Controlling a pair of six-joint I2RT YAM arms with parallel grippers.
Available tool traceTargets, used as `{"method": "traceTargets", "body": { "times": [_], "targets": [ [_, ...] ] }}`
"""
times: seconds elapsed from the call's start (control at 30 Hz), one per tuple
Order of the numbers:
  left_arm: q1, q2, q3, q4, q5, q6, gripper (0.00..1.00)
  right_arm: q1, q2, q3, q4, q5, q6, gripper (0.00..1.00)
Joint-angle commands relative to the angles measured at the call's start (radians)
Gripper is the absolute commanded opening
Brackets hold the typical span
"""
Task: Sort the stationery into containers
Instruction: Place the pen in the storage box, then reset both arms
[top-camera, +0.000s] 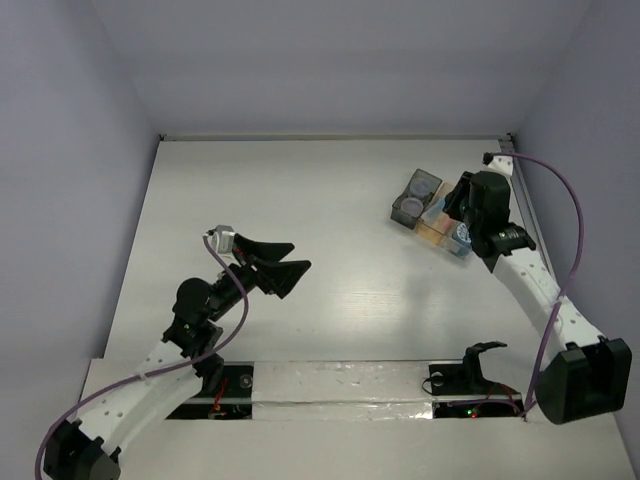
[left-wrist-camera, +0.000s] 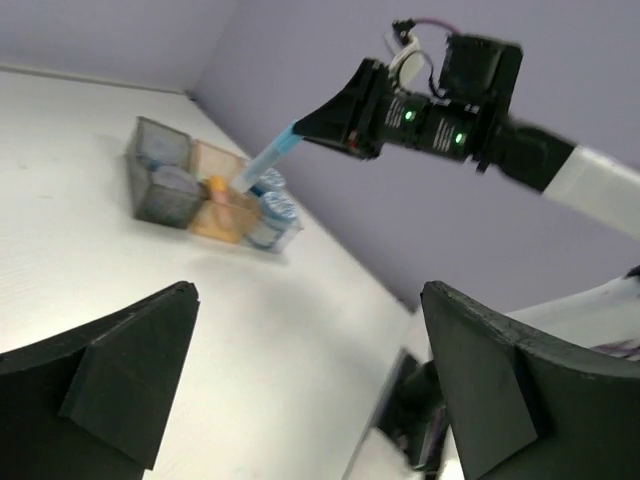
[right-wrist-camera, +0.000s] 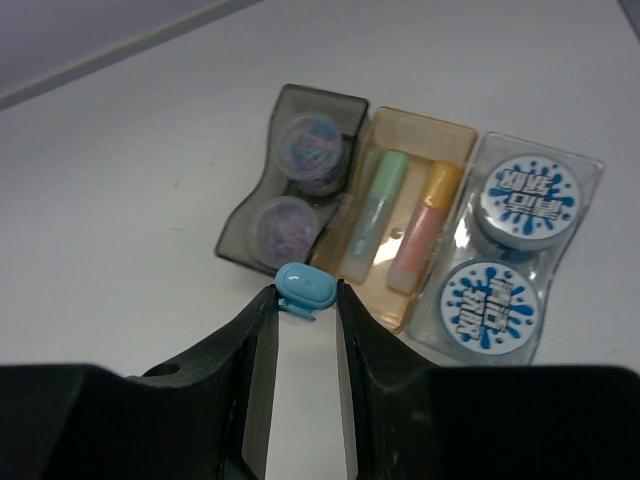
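Three joined bins stand at the far right of the table: dark grey (right-wrist-camera: 262, 222), tan-orange (right-wrist-camera: 460, 140) and clear (right-wrist-camera: 580, 215). The dark grey bin holds two round rolls (right-wrist-camera: 311, 150). The tan-orange bin holds a green piece (right-wrist-camera: 378, 205) and a pink-orange piece (right-wrist-camera: 425, 225). The clear bin holds two blue-and-white rolls (right-wrist-camera: 523, 197). My right gripper (right-wrist-camera: 305, 296) is shut on a blue piece (right-wrist-camera: 306, 288), held upright above the bins; the left wrist view shows the blue piece (left-wrist-camera: 268, 160) over the tan-orange bin (left-wrist-camera: 218, 222). My left gripper (top-camera: 283, 262) is open and empty at mid-table, far from the bins (top-camera: 412, 205).
The right wall (top-camera: 590, 120) stands close to the right of the bins, and the back wall (top-camera: 330, 70) bounds the far edge. A raised strip with dark cut-outs (top-camera: 470, 385) runs along the near edge between the arm bases.
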Motion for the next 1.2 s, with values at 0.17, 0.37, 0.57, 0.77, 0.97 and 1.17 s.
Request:
{"method": "traceTargets", "body": {
  "times": [0.17,0.37,0.57,0.77,0.97,1.17],
  "targets": [
    [-0.004,-0.2,-0.076,-0.281,-0.103,0.123,0.99,-0.111,0.172,0.16,-0.061,0.028,-0.068,0.0],
    [-0.004,-0.189,-0.087,-0.266,-0.096,0.144,0.99,-0.143,0.333,0.238,-0.09,-0.068,-0.08,0.0],
    [-0.004,-0.164,-0.087,-0.247,-0.093,0.15,0.99,-0.152,0.484,0.353,-0.165,-0.11,-0.077,0.13],
    [-0.004,-0.154,-0.071,-0.237,-0.088,0.14,0.99,-0.152,0.561,0.459,-0.225,-0.075,-0.06,0.87],
    [-0.004,-0.152,-0.047,-0.238,-0.108,0.135,0.99,-0.152,0.438,0.419,-0.159,-0.111,-0.049,0.94],
    [-0.004,-0.122,0.022,-0.253,-0.132,0.13,0.99,-0.152,0.032,0.139,0.109,-0.428,0.027,0.18]
  ]
}}
